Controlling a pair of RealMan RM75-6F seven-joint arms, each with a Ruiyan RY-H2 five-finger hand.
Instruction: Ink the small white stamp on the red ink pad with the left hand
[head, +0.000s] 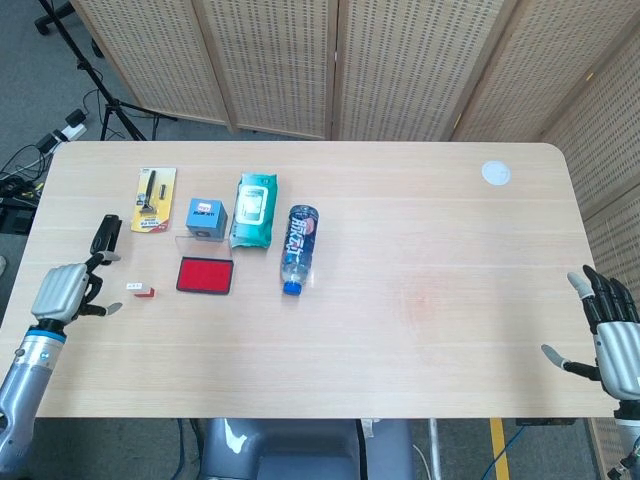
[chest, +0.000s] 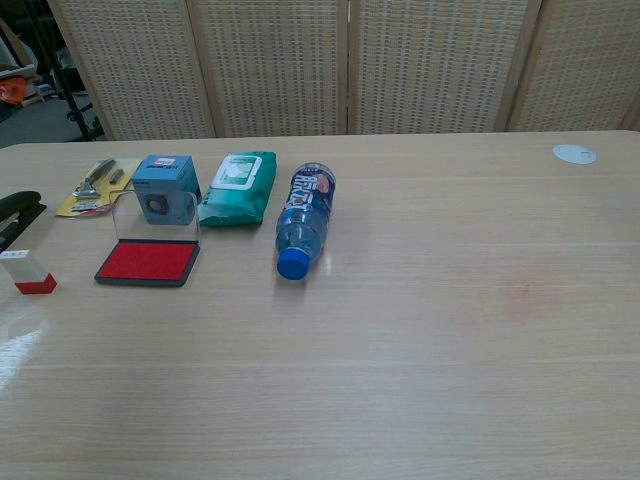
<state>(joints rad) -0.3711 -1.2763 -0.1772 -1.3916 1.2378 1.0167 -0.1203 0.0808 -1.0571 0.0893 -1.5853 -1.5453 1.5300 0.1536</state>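
Observation:
The small white stamp (head: 140, 290) with a red base lies on the table left of the red ink pad (head: 205, 275); in the chest view the stamp (chest: 27, 271) is at the far left and the ink pad (chest: 148, 262) has its clear lid standing up. My left hand (head: 68, 291) hovers over the table's left part, a short way left of the stamp, empty with fingers apart. My right hand (head: 615, 340) stays open off the table's right edge. The chest view shows neither hand.
A black stapler (head: 105, 238), a carded tool pack (head: 153, 199), a blue box (head: 205, 218), a green wipes pack (head: 254, 209) and a lying water bottle (head: 297, 248) surround the pad. A white disc (head: 495, 173) sits far right.

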